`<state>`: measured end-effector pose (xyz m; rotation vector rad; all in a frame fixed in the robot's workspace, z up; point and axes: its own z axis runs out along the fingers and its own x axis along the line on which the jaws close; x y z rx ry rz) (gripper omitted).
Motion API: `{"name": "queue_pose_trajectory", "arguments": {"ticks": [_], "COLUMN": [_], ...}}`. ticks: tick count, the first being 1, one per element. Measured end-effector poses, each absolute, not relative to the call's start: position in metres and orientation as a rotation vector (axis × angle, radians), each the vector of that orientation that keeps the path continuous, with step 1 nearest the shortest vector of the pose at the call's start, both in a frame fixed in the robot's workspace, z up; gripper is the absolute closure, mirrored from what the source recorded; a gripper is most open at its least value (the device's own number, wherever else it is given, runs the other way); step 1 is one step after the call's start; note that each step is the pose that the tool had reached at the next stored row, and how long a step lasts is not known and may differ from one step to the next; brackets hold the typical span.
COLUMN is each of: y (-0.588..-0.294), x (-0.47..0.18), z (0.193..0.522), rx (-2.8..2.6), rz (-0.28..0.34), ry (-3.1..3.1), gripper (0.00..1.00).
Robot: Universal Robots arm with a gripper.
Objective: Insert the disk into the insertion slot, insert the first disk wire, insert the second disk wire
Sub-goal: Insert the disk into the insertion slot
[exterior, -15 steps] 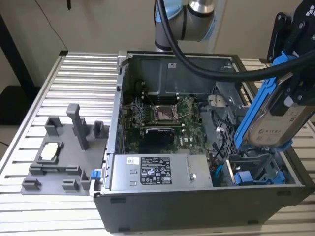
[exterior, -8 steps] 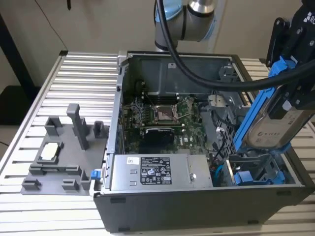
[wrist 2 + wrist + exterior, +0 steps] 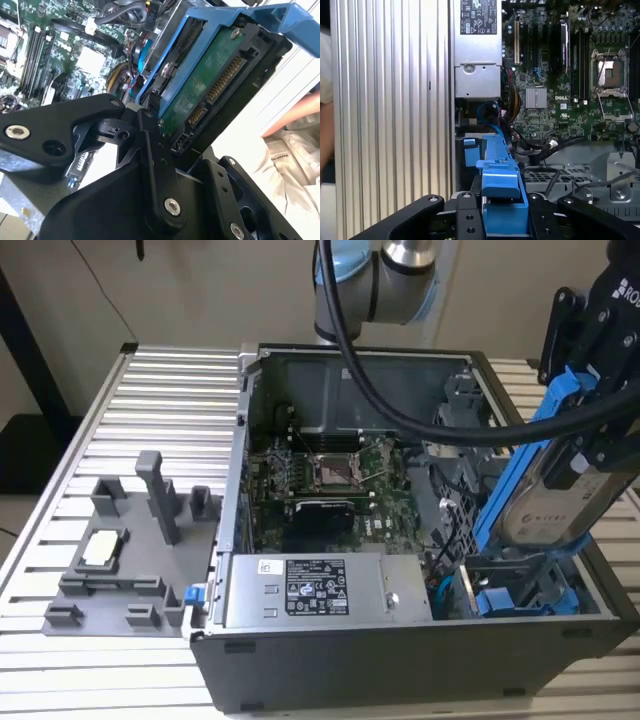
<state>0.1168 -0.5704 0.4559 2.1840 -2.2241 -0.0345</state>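
— The claw [image 3: 592, 430] is pinched on the upper end of the flat silver hard drive in its bright blue plastic carrier [image 3: 555, 505]. In the first wrist view the black fingers [image 3: 465, 220] sit on either side of the blue end tab.

— So the disk's in the air, not seated?

— In the air, over the open black computer case [image 3: 400, 665] at the exterior view's right. Its long axis is tilted. The gripped end is high and out to that side, and the free end slopes down and inward.

— Toward what?

— The rectangular mouth of the grey perforated sheet-metal drive cage [image 3: 520, 570], right below the free end. The slot lies down the disk's own length from the claw, not off to one side.

— Has it gone in?

— I can't tell. The lower edge is at the mouth or just above it. Another blue-tabbed carrier [image 3: 500, 602] sits in the bay underneath.

— And the wires?

— From here I can't make out anything plugged into the connector edge [image 3: 225, 80].
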Motion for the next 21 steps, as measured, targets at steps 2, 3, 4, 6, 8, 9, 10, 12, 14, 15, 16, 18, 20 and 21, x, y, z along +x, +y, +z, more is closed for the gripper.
{"name": "queue_pose_trajectory", "arguments": {"ticks": [2, 3, 4, 6, 8, 9, 10, 12, 14, 15, 16, 18, 20, 21], "y": [-0.57, -0.57, -0.57, -0.571, -0.571, -0.571, -0.571, -0.571, -0.571, -0.571, -0.571, -0.571, -0.571, -0.571], "x": [0.117, 0.117, 0.117, 0.118, 0.118, 0.118, 0.118, 0.119, 0.119, 0.119, 0.12, 0.12, 0.12, 0.12], "z": [0.454, 0.453, 0.452, 0.451, 0.449, 0.449, 0.448, 0.447, 0.446, 0.445, 0.445, 0.444, 0.442, 0.441], "rx": [2.184, 2.184, 2.184, 2.184, 2.185, 2.185, 2.185, 2.186, 2.186, 2.187, 2.187, 2.188, 2.189, 2.189], "rz": [-0.035, -0.035, -0.035, -0.036, -0.036, -0.037, -0.037, -0.039, -0.04, -0.041, -0.042, -0.043, -0.045, -0.045], "ry": [-2.224, -2.224, -2.224, -2.225, -2.225, -2.225, -2.225, -2.226, -2.226, -2.227, -2.227, -2.228, -2.228, -2.229], "gripper": [0.67, 0.67, 0.67, 0.67, 0.67, 0.67, 0.67, 0.67, 0.67, 0.67, 0.67, 0.67, 0.67, 0.67]}}
